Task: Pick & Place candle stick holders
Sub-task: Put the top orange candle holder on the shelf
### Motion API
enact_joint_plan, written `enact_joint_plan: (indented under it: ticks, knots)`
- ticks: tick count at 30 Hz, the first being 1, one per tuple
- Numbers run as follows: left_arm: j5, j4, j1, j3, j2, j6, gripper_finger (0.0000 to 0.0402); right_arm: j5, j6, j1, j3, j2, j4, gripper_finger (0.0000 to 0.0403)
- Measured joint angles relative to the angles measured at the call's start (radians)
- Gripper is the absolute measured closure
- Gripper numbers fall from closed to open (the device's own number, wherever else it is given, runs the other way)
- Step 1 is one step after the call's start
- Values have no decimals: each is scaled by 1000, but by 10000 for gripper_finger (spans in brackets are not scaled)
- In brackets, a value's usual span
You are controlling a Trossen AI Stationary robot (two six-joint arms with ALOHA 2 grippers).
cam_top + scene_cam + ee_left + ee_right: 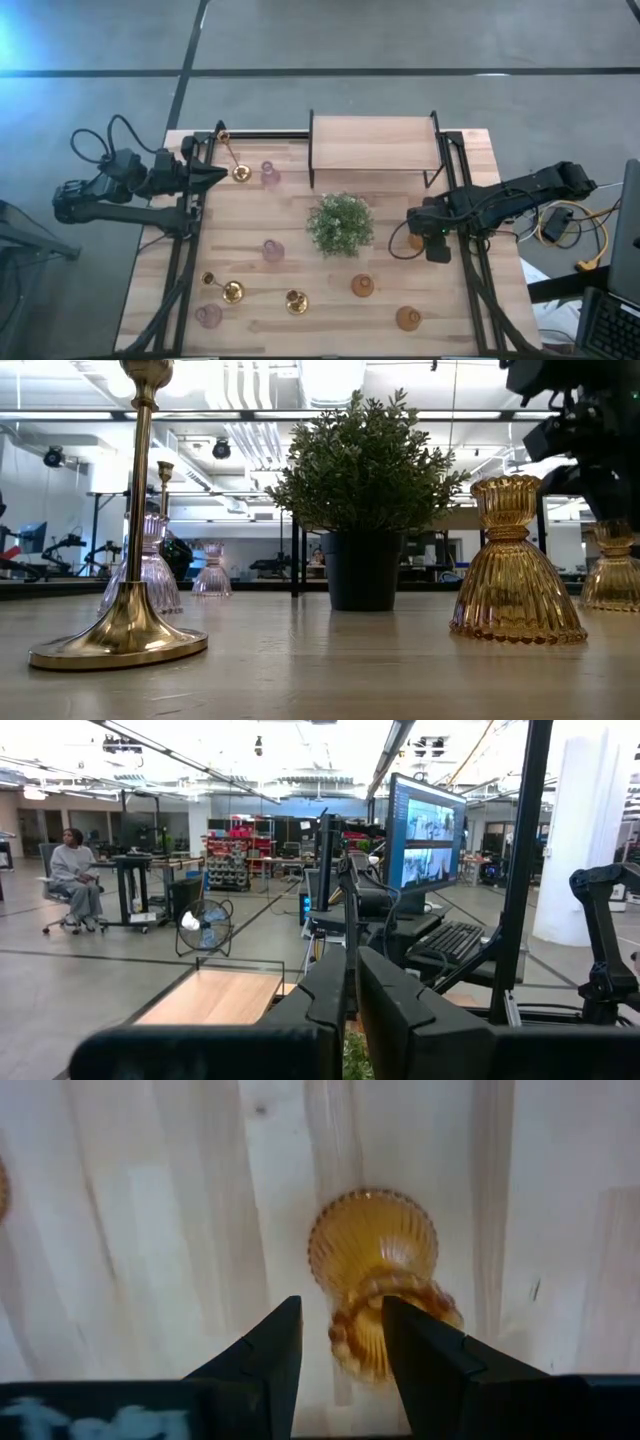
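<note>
Wooden surface [330, 310], holders scattered across it. Amber holder [375, 1270] stands upright near right edge, right tool [340, 1345] directly above, fingers parted, straddling its neck, not yet clamped. Step: reaching to grasp. Next, likely: lower, close on neck, lift straight. Plant [341, 224] just beside; right frame rail close. Left tool [345, 1010] clenched, empty, parked at far left corner
</note>
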Motion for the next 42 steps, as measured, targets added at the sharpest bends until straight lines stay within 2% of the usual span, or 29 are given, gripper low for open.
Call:
enact_joint_plan:
  ticks: [5,10,12,18,24,30,36,42]
  knots:
    - [0,0,0,0,0,0,371,33,-10,0,-30,0,44,299]
    - [0,0,0,0,0,0,371,46,-50,0,-3,-6,34,373]
    - [0,0,0,0,0,0,371,42,-89,-2,28,-1,35,379]
    - [0,-1,0,0,0,0,371,35,-203,-36,211,46,-99,385]
    - [0,-3,0,0,0,0,371,157,-333,-110,462,116,-292,385]
    - [0,-3,0,0,0,0,371,209,-485,-252,750,198,-418,385]
    - [0,-3,0,0,0,0,371,215,-623,-476,1003,281,-484,385]
    - [0,-3,0,0,0,0,371,106,-737,-762,1143,396,-487,385]
